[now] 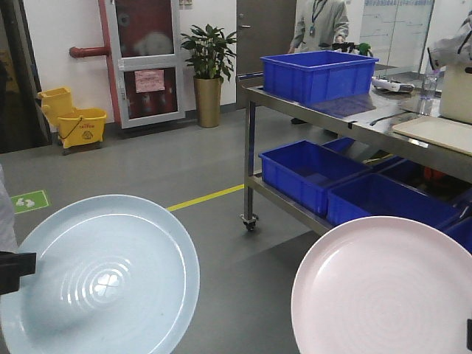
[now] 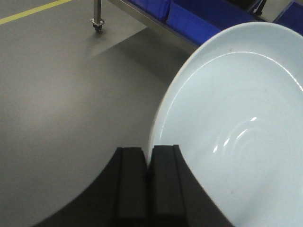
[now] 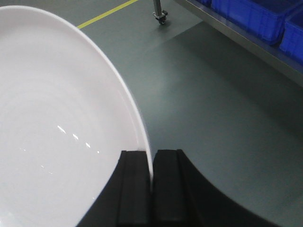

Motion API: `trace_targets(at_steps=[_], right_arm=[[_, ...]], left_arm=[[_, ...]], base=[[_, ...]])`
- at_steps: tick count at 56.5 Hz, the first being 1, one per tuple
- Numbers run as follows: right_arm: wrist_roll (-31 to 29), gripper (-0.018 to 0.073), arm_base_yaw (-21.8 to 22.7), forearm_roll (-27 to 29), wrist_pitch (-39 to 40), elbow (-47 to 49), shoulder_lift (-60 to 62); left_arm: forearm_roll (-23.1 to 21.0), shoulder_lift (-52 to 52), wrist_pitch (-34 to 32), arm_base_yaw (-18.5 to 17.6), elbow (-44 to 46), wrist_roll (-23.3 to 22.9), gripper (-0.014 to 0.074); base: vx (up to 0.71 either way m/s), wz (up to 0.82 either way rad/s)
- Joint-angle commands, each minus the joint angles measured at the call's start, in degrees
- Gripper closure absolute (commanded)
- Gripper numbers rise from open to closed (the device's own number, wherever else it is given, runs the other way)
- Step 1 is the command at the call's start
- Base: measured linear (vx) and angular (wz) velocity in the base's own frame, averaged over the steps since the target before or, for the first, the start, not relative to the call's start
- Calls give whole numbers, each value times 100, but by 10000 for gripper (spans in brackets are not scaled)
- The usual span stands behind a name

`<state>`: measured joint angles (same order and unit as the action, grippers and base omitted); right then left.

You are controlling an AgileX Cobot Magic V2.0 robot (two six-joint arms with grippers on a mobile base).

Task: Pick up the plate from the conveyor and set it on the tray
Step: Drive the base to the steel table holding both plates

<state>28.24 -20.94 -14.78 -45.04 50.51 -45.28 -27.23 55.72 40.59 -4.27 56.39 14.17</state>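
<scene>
L gripper [image 2: 148, 163] clamps blue plate [image 1: 103, 273], R gripper [image 3: 152, 163] pink plate [image 1: 383, 287], over grey floor [image 1: 147, 162].

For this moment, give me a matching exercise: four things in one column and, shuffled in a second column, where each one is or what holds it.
Column one:
1. light blue plate
2. pink plate
3. topmost blue crate
4. yellow mop bucket

Column two:
A. on top of the steel table
B. rim pinched in the right gripper
C. standing on the floor
D. rim pinched in the left gripper

Pairs: 1-D, 2-B, 3-A, 4-C.
</scene>
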Motion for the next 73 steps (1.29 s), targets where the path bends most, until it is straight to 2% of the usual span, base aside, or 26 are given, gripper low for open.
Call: trace_targets(at_steps=[1,17,48,73], right_arm=[[-16,568,38,-151,447,167,38],[-16,568,38,-151,150,167,38],[-16,568,38,-151,156,167,38],[-16,568,38,-151,156,167,38]], left_arm=[[-212,-64,-377,-27,171,-3,594],[-212,-64,-377,-27,171,-3,594],[-212,-64,-377,-27,171,-3,594],[-212,-64,-377,-27,171,-3,594]], base=[[43,2],[46,8],[53,8],[53,-29]])
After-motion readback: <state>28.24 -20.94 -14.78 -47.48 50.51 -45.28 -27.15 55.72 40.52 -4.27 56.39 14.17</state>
